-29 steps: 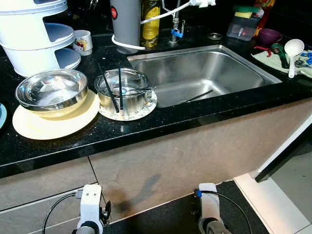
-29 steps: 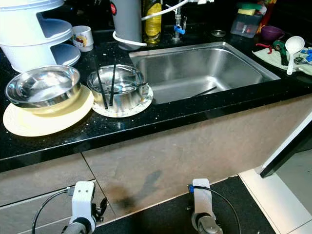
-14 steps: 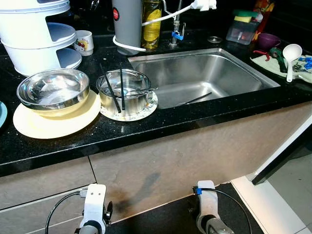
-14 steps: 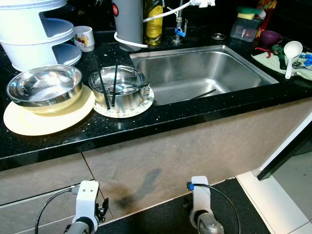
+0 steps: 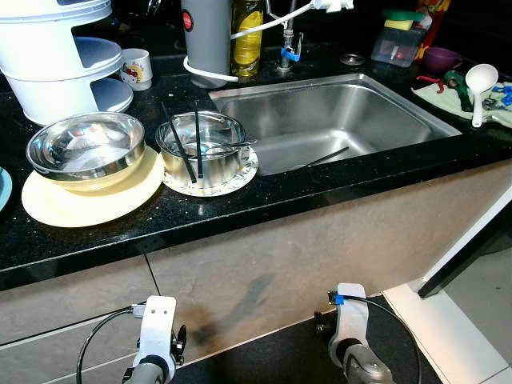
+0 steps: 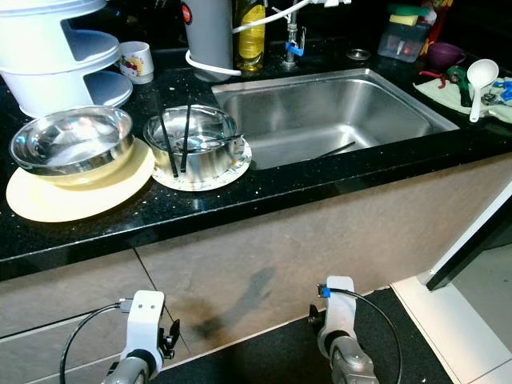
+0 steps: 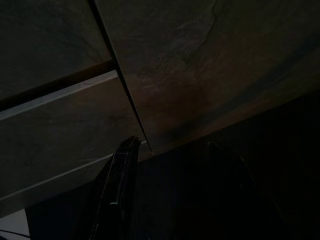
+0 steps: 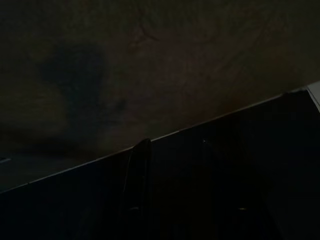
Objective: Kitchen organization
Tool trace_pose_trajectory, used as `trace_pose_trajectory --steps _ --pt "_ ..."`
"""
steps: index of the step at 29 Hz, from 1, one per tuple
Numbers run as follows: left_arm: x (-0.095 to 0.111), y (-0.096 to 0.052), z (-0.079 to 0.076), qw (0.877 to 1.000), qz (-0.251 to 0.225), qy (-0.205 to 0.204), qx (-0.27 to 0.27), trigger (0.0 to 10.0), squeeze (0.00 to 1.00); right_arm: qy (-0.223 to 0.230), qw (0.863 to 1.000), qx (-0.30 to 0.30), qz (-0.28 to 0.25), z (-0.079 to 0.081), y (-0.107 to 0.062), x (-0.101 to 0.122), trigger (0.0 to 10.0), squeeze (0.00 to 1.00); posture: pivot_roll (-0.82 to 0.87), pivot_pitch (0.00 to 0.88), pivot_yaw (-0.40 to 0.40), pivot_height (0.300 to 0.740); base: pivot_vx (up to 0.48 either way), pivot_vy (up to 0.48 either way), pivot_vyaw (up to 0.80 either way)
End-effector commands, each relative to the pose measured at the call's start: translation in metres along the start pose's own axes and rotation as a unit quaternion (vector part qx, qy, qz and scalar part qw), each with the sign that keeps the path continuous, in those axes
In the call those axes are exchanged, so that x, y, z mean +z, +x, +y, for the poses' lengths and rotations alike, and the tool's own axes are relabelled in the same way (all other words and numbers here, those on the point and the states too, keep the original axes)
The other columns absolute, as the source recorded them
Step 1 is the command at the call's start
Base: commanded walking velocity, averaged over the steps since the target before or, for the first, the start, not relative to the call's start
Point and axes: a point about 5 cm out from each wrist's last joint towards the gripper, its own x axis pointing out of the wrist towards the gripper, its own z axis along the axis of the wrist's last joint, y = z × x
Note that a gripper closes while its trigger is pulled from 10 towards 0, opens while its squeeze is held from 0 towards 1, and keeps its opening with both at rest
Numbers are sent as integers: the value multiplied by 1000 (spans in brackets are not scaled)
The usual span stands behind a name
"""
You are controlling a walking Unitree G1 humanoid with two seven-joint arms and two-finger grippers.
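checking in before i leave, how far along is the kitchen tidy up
Nothing looks done yet. Both arms hang idle below the counter, nothing in hand. Left: steel bowl on the yellow plate, steel pot holding black chopsticks, one chopstick in the sink, white ladle.

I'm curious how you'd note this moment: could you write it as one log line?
arms: both hanging idle below counter | left end effector: open | right end effector: open | chopsticks in steel bowl beside sink

Well above the idle left gripper [image 7: 170,200], a steel bowl [image 5: 86,149] rests on a cream plate [image 5: 92,196]; beside it a smaller steel bowl [image 5: 202,150] holds black chopsticks [image 5: 196,142], perhaps a spoon too.
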Motion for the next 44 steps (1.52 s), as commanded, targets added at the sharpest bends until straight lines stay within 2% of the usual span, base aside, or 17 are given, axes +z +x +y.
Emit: trace_pose_trajectory --steps 1,5,8,11,16,24,28,33,44 --pt "-4 -1 -3 1000 13 -1 -5 10000 0 -28 999 6 15 0 -2 -7 10000 0 -87 199 -14 740 0 0 0" --pt "-5 -2 -4 1000 16 -3 -5 10000 0 -45 998 6 34 -3 -6 -18 10000 0 -88 184 -41 740 0 0 0" --pt "-11 -1 -2 999 36 -9 5 10000 0 -18 998 -18 51 -9 -12 -30 10000 0 -92 174 -52 740 0 0 0" --pt "-12 -1 -4 999 38 -8 2 10000 0 -20 998 -21 50 -10 -10 -27 10000 0 -94 174 -50 740 0 0 0" --pt "-11 0 -5 999 37 -6 1 10000 0 -56 997 7 56 -1 -7 -27 10000 0 -91 179 -50 740 0 0 0" --pt "-15 -3 -11 999 40 3 -11 10000 0 -33 997 -17 62 -11 -14 -35 10000 0 -67 165 -57 740 0 0 0" --pt "-17 -3 -10 999 42 3 -11 10000 0 -29 997 -18 65 -10 -14 -37 10000 0 -71 168 -56 740 0 0 0" --pt "-18 -3 -7 999 44 -2 -8 10000 0 -54 996 -4 64 -6 -12 -35 10000 0 -76 174 -54 740 0 0 0" --pt "-18 -4 -7 999 44 -6 -9 10000 0 -48 997 -4 66 -7 -14 -38 10000 0 -80 159 -58 740 0 0 0"
